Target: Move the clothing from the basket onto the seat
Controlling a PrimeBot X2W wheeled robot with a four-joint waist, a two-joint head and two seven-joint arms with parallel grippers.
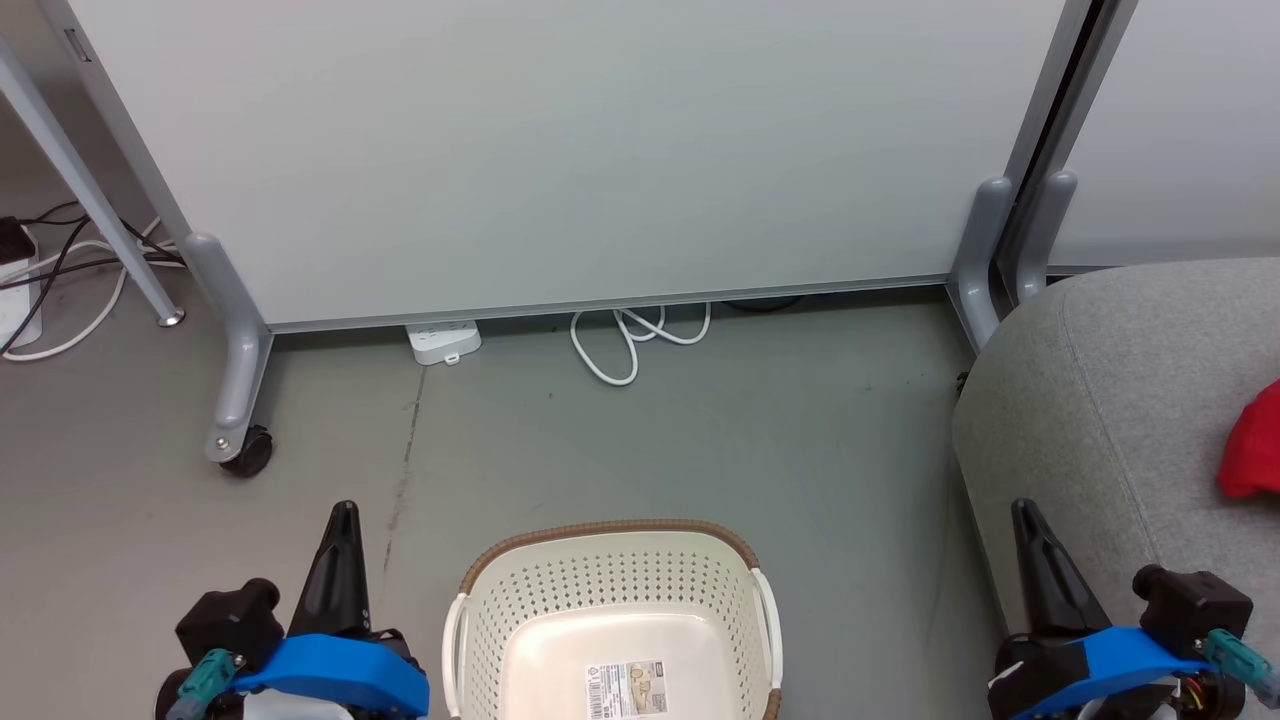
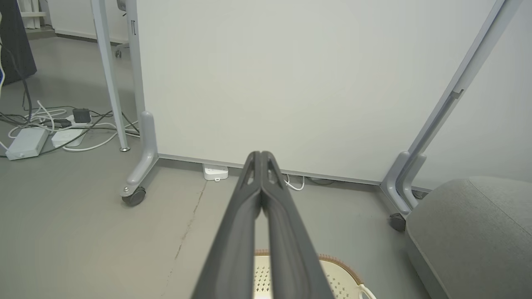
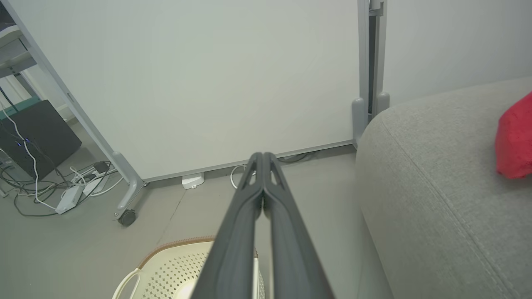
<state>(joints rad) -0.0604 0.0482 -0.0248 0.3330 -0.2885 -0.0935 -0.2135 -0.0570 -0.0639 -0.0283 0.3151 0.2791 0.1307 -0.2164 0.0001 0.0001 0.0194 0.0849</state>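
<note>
To the right of the right gripper (image 1: 1026, 508) and beyond its tips, red clothing (image 1: 1254, 440) lies on the grey woven seat (image 1: 1100, 400). The picture's edge cuts it off, so I cannot tell how many garments are there. The right gripper's jaws are pressed together along their length and hold nothing, with the seat's rounded edge just to their right. Between the two grippers, nearer than their tips, the cream perforated basket (image 1: 610, 560) sits on the floor. Its brown rim is on the side toward the tips, and it has a white handle at either side. Its bare bottom carries a barcode sticker (image 1: 627, 688). The left gripper (image 1: 343, 512), left of the basket, also has its jaws closed tight with nothing between them. Ahead of both pairs of jaws stands a pale partition panel (image 1: 560, 150) on grey legs, with a black caster (image 1: 250, 452) ahead of the left jaws. At the panel's foot lie a white power strip (image 1: 444, 342) and a looped white cable (image 1: 630, 345) on the grey floor (image 1: 700, 440).
</note>
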